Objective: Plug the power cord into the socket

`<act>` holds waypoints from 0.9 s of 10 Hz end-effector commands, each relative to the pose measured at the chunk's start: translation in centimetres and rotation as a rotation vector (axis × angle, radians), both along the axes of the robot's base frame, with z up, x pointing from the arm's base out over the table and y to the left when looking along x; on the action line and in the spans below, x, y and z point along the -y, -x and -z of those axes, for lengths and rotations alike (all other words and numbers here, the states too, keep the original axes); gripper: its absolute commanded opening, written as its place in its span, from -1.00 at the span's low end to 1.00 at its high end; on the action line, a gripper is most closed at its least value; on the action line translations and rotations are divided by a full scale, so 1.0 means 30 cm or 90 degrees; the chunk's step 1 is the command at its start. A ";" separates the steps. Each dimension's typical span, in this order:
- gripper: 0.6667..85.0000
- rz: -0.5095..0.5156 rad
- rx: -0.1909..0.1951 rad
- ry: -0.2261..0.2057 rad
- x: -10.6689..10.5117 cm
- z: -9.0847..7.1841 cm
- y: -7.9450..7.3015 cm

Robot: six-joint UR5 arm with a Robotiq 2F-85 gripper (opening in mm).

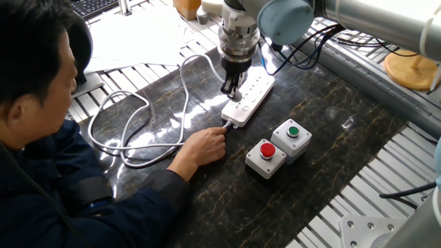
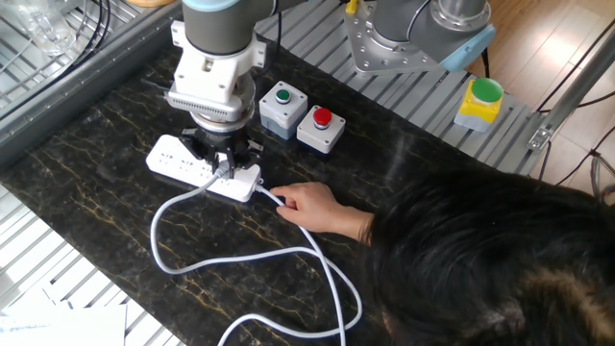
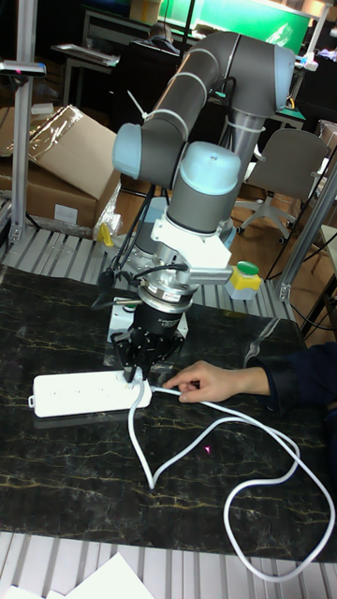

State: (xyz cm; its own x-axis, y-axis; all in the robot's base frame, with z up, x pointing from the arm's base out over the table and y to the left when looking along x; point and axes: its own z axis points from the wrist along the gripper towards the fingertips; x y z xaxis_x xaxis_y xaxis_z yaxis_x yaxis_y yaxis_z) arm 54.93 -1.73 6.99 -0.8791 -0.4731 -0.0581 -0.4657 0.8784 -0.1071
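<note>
The power cord (image 1: pixel 131 114) lies in loose pale loops on the dark table; the same power cord (image 2: pixel 192 274) rises to my gripper (image 2: pixel 223 169). The gripper (image 1: pixel 230 87) points straight down over the near end of the white power strip (image 1: pixel 253 93) and is shut on the cord's plug end, which shows between the fingers. Its tips touch or nearly touch the strip's top, where the socket sits hidden beneath them. In the tall fixed view the gripper (image 3: pixel 140 372) stands at the right end of the strip (image 3: pixel 75 393), with the cord (image 3: pixel 220 491) running down from it.
A person's hand (image 1: pixel 205 146) holds the other end of the power cord at the strip's near end, close to my fingers. Two grey button boxes, one red (image 1: pixel 266 157) and one green (image 1: pixel 292 134), stand to the right of the strip. The person's head and arm fill the near left.
</note>
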 end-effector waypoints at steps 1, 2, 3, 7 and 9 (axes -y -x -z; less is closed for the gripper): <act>-0.98 -0.004 0.004 -0.007 0.012 0.013 0.001; -0.98 -0.004 0.006 -0.011 0.015 0.022 0.002; -0.98 0.000 0.009 -0.020 0.009 0.034 0.002; -0.98 0.014 0.006 -0.030 -0.017 0.046 0.008; -0.98 0.018 -0.004 -0.026 -0.021 0.028 0.018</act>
